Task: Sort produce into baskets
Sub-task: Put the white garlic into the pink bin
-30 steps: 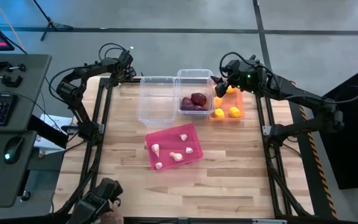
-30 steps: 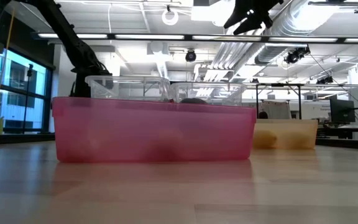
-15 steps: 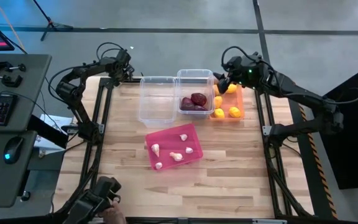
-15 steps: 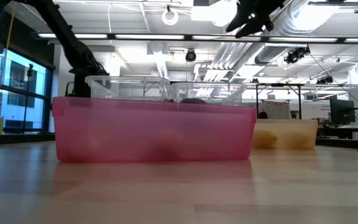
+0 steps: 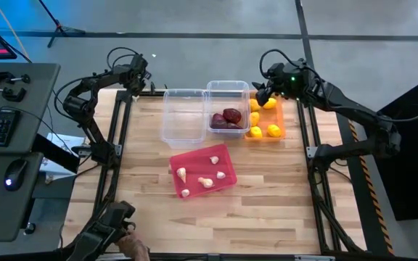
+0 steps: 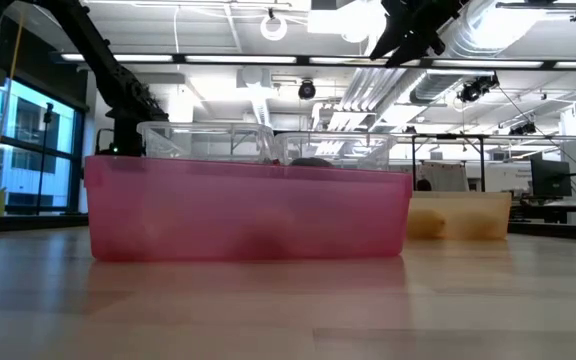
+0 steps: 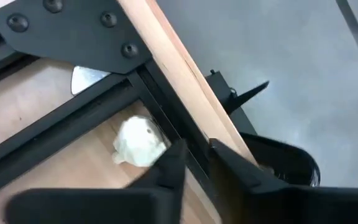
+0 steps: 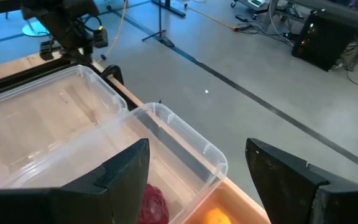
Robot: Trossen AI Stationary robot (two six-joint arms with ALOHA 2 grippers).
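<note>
A white garlic bulb (image 7: 138, 143) lies on the wood at the table's far left corner, beside the black frame rail (image 7: 166, 115). My left gripper (image 7: 196, 158) (image 5: 132, 77) points down there; a narrow gap is left between its fingers, which stand over the rail with the bulb just beside one finger. My right gripper (image 8: 197, 149) (image 5: 263, 93) hangs open and holds nothing, high over the far end of the orange basket (image 5: 265, 120) of lemons. Red onions fill one clear basket (image 5: 228, 109). The other clear basket (image 5: 183, 116) holds nothing, and the pink basket (image 5: 202, 171) holds several garlic bulbs.
The four baskets sit in the table's middle and far part. Black frame rails run along the table's left (image 5: 118, 138) and right (image 5: 312, 145) edges. A person's hand (image 5: 133, 249) shows at the near left corner. Bare wood lies at the table's near side.
My left gripper has shifted only a little at the far left corner, and its wrist has rolled. My right gripper has drifted a little toward the table's right edge, staying high and open. The baskets and produce have kept still.
</note>
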